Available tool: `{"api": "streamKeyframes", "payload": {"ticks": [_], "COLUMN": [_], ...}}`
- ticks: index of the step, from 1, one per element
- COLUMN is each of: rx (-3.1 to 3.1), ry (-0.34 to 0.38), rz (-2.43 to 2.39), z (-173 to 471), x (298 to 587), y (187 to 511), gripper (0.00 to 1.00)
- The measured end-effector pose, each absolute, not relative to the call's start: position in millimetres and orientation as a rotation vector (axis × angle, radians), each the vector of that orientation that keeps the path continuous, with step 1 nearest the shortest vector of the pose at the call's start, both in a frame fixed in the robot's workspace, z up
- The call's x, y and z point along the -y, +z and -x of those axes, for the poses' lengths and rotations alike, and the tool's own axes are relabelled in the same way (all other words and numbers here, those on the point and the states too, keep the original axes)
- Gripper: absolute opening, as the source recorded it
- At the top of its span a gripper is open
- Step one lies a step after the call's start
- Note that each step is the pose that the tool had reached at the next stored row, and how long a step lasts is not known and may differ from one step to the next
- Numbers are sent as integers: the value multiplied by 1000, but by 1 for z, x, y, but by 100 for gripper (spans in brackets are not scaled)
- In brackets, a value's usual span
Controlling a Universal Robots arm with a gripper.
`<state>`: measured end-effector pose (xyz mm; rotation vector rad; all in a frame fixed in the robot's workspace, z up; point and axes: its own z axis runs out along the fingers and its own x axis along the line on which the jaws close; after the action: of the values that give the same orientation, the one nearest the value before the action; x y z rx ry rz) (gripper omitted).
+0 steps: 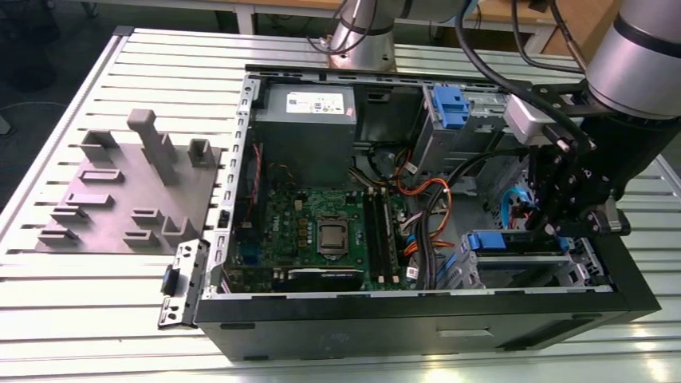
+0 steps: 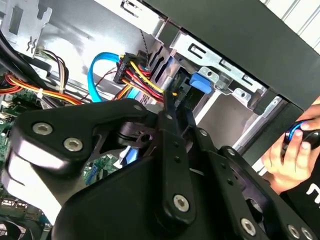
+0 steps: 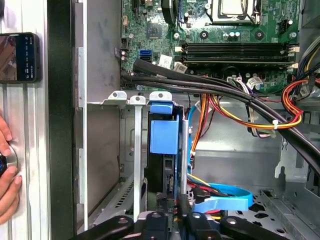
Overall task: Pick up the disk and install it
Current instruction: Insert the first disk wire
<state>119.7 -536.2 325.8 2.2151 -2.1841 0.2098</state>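
Note:
The disk stands on edge in the metal drive cage at the front corner of the open computer case, its blue carrier bracket facing out. The same blue bracket shows in the exterior view inside the cage at that view's right. My gripper hangs right at the cable end of the disk, fingers drawn together most likely on a cable plug. In the second wrist view the black fingers sit just beside a blue tab and the power cables.
Orange, yellow and black cable bundles and a blue data cable run close by. The motherboard and grey power supply fill the case. A person's hand rests outside the case wall, near a phone. A grey fixture block lies on the table.

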Motion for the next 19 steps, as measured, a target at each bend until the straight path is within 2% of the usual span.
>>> {"api": "streamKeyframes", "payload": {"ticks": [1,2,14,15,17,19], "rx": [2184,2184,2186,2186,2186,2186], "ry": [210,210,198,198,198,198], "rz": [-2215,-2215,-2217,-2217,-2217,-2217], "z": [-120,-120,-120,-120,-120,-120], "x": [536,536,536,536,536,536], "y": [326,327,338,338,338,338], "gripper": [18,24,24,22,11,11]}}
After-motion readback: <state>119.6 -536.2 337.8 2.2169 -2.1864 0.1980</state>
